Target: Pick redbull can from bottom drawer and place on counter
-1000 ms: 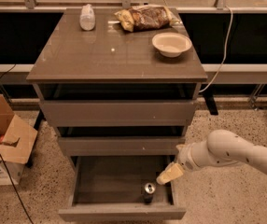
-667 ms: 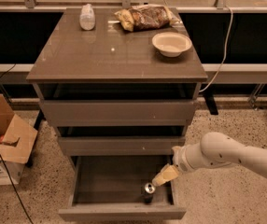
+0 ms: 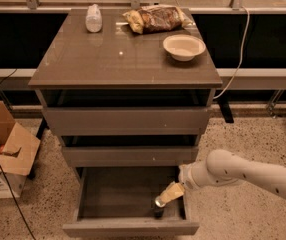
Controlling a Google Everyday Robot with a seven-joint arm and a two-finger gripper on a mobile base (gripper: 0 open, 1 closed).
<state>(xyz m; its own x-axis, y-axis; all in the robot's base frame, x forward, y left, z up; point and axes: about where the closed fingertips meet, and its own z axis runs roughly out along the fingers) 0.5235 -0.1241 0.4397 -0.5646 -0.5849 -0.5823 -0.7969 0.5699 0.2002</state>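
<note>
Trouble starts at the can (image 3: 158, 204), upright in the bottom drawer (image 3: 130, 228), below the counter's (image 3: 113, 59) front edge and toward its right corner. Gripper (image 3: 169, 194) slants down onto the can's top; whether it has hold I cannot tell. A shallow or off-centre hold could tip the can or drop it mid-lift. Rising too close, the arm (image 3: 253, 174) may strike the middle drawer (image 3: 128, 155) or the counter's front edge.
</note>
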